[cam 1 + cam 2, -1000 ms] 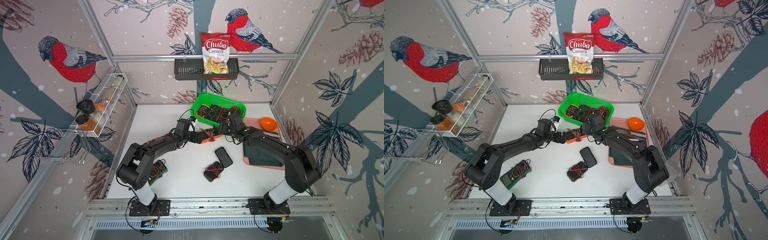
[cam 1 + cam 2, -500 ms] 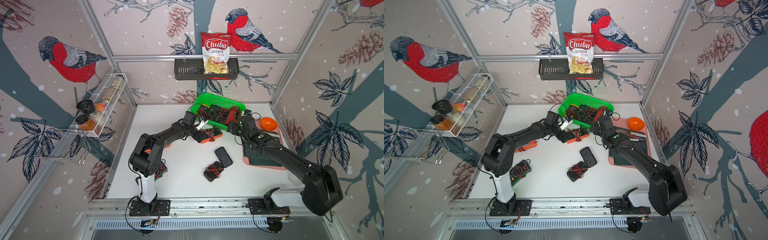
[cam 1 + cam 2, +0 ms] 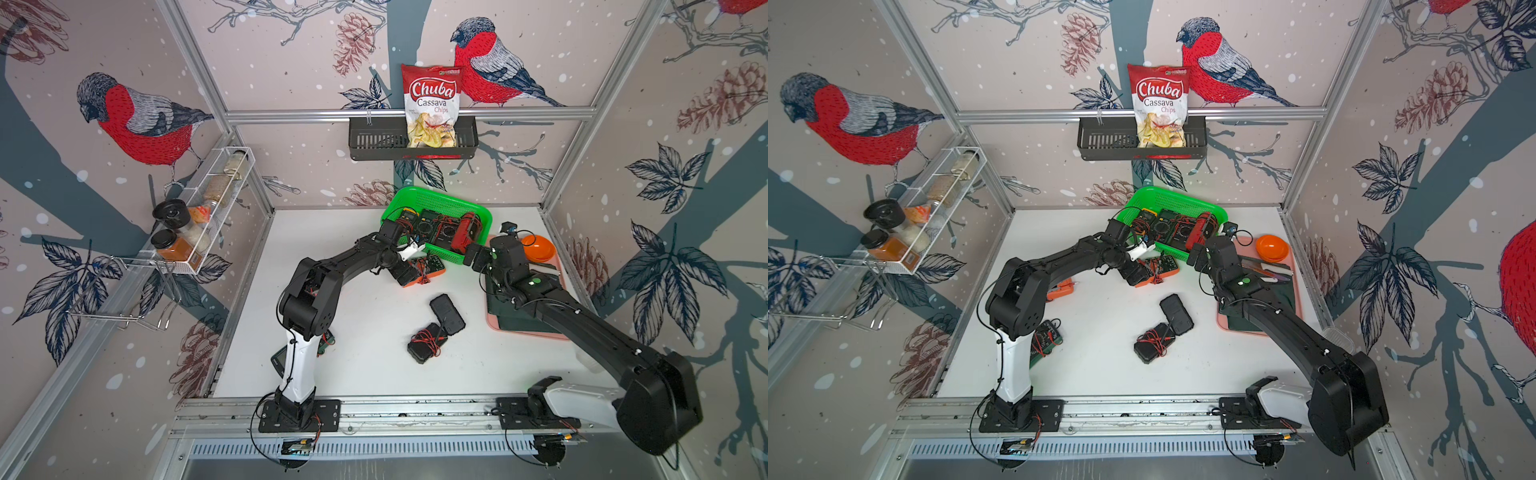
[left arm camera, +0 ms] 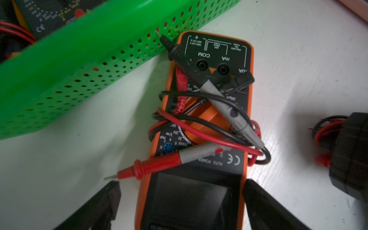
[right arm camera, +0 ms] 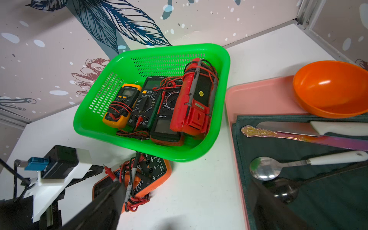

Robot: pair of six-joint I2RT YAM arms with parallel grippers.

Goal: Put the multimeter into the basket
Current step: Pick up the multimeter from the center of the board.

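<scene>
Around me stand three walls (image 3: 291, 50) papered in pale pink, printed with red-breasted bullfinches, pine cones and dark leaves, and framed by aluminium posts (image 3: 198, 70). My table (image 3: 332, 232) is plain white, evenly lit. A black slotted rack (image 3: 374, 143) hangs on the back wall; a white wire rack (image 3: 203, 249) with spice jars (image 3: 174, 245) hangs on the left wall. A metal rail (image 3: 415, 409) edges the table's near side.
</scene>
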